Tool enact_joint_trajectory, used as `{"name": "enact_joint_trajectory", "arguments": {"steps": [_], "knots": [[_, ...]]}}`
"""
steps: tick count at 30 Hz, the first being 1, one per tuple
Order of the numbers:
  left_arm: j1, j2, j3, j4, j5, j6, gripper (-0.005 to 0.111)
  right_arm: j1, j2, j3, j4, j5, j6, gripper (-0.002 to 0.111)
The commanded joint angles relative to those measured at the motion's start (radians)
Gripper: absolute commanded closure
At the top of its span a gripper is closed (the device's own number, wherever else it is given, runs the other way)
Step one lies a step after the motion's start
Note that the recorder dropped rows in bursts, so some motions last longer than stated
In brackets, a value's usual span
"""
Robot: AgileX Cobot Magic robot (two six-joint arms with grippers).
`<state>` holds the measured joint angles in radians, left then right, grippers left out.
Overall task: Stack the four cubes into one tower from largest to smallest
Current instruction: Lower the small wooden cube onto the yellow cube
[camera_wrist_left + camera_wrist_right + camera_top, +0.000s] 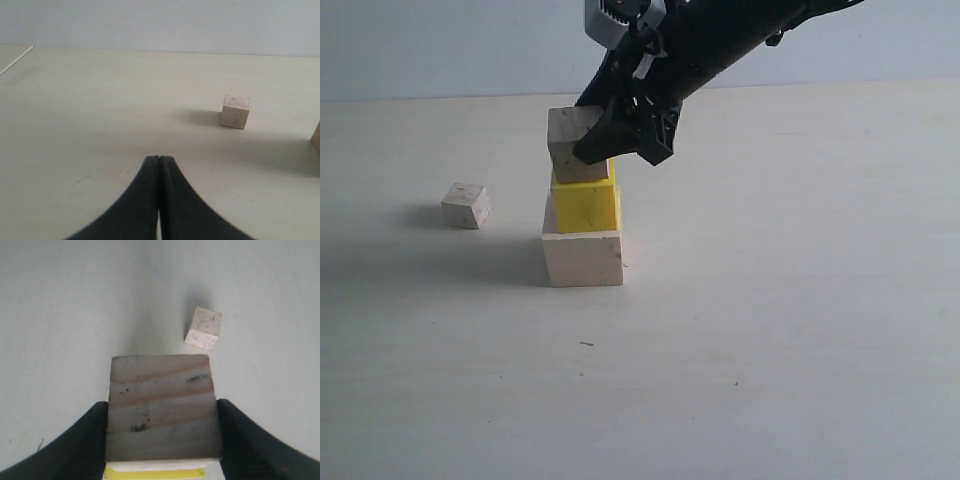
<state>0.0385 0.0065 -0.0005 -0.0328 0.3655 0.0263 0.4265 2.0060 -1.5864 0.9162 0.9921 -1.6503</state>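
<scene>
A large pale beige cube (582, 258) stands on the table with a bright yellow cube (586, 205) on top of it. My right gripper (617, 150) reaches in from the upper right and is shut on a small speckled wooden cube (572, 140), which is slightly tilted right above the yellow one. In the right wrist view, both fingers of the right gripper (162, 410) press the sides of this small cube (162, 405), and a strip of the yellow cube (155, 473) shows under it. Another small cube (466, 205) (235, 112) (203, 328) lies alone to the left. My left gripper (159, 160) is shut and holds nothing.
The pale table (770, 320) spreads out all around the stack, with a plain wall behind it. In the left wrist view a sliver of another cube (316, 136) shows at the frame's edge.
</scene>
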Motion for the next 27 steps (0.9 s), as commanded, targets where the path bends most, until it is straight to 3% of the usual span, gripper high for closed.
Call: {"name": "enact_joint_trajectory", "arguments": {"steps": [1,5,14,27], "knots": [[-0.001,-0.007,0.001,-0.006,-0.012,-0.004,0.107,-0.003,-0.002,-0.006,0.009,0.004,0.005,0.108],[-0.001,-0.007,0.001,-0.006,-0.012,-0.004,0.107,-0.003,-0.002,-0.006,0.013,-0.018,0.049,0.104],[-0.001,-0.007,0.001,-0.006,-0.012,-0.004,0.107,-0.003,-0.002,-0.006,0.014,-0.011,0.058,0.075],[-0.001,-0.007,0.001,-0.006,-0.012,-0.004,0.107,-0.003,-0.002,-0.006,0.014,0.000,0.055,0.072]]}}
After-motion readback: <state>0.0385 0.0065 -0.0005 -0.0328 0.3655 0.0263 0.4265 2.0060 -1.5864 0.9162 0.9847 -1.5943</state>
